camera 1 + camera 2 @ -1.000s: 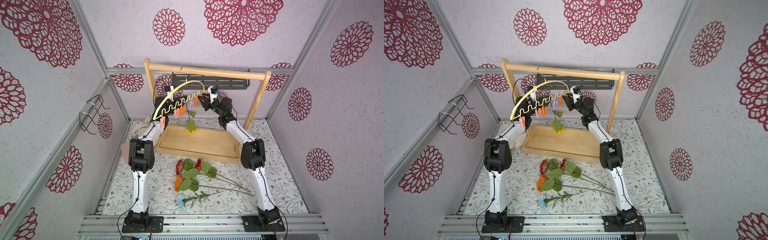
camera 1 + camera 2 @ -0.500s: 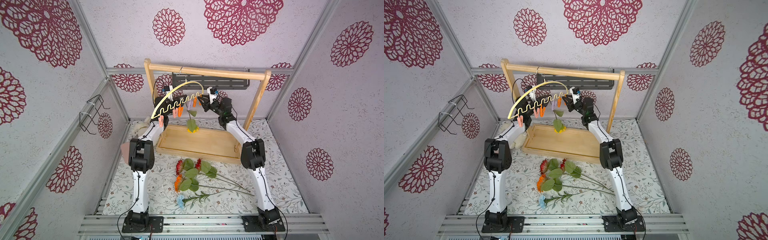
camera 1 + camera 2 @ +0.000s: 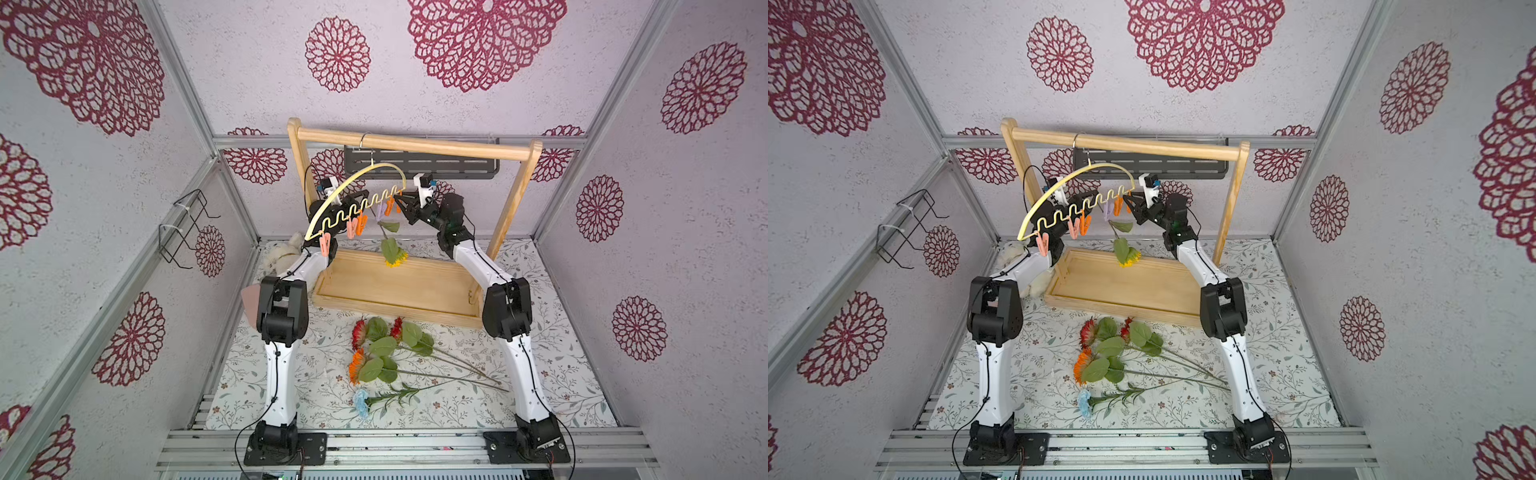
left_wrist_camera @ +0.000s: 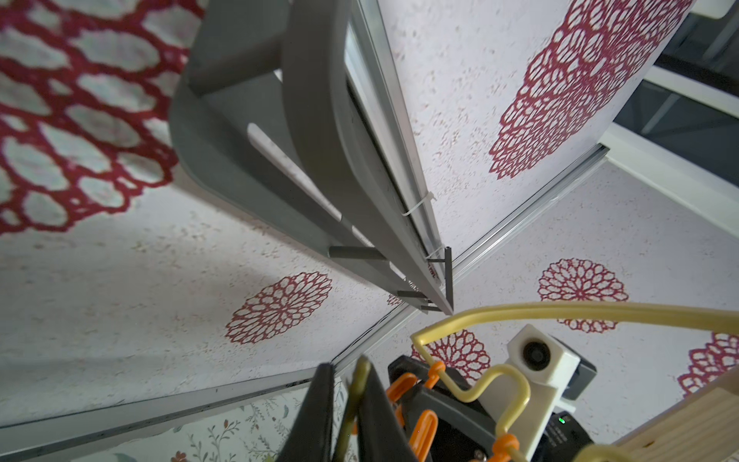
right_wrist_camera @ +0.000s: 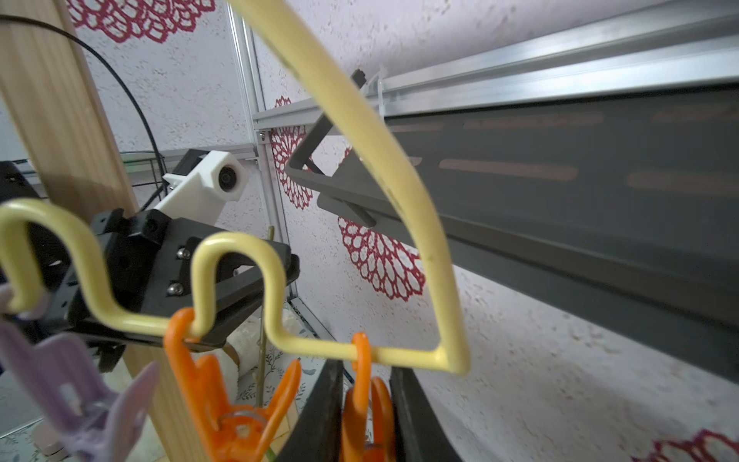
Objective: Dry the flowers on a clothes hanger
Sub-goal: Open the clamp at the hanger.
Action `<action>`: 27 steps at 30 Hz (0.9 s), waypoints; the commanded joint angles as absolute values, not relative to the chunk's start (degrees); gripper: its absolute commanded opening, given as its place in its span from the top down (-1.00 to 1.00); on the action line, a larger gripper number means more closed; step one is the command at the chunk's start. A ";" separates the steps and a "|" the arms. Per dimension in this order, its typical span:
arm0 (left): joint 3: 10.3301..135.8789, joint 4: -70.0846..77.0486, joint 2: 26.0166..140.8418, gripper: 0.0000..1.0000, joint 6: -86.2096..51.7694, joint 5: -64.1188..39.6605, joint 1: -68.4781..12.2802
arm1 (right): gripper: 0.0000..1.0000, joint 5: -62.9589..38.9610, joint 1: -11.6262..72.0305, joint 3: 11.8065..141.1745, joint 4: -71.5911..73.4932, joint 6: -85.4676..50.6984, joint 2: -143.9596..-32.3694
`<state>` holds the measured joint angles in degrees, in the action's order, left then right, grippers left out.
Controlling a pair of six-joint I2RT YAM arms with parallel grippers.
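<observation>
Yellow flower point(image 3: 394, 258) head-down behind tilted clothes hanger point(image 3: 388, 165) — four flowers point(image 3: 382, 347) below.

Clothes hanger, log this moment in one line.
clothes hanger on rack | left gripper shut on yellow flower | right gripper shut on orange clothespin

The rack point(image 3: 436, 146) stands at the back of the table point(image 3: 561, 374), its tray base point(image 3: 395, 305) under the top bar. The clothes hanger point(image 5: 386, 172) hooks over that bar left of the middle and hangs tilted, left end lower. Clothespins point(image 3: 355, 226) dangle along its wavy lower bar. The left pincer point(image 3: 363, 194) sits behind that bar, closed around the stem of the hanging flower point(image 3: 390, 251), whose head points down above the tray. The right pincer point(image 3: 398, 200) grips the end clothespin point(image 5: 366, 416) at the hanger's right end. 4 flowers point(image 3: 382, 347) lie on the table before the tray, between the 2 arms, heads left, stems right.
</observation>
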<state>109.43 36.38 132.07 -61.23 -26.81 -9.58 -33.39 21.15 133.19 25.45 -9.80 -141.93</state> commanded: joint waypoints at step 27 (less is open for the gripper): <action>110.49 47.98 135.17 0.69 -69.43 -22.74 -11.78 | 0.62 -39.22 22.72 125.20 34.19 -17.26 -131.57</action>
<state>110.37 45.32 133.58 -69.71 -23.35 -11.35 -38.04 22.57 126.39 29.56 -16.16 -137.53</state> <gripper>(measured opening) 0.152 0.196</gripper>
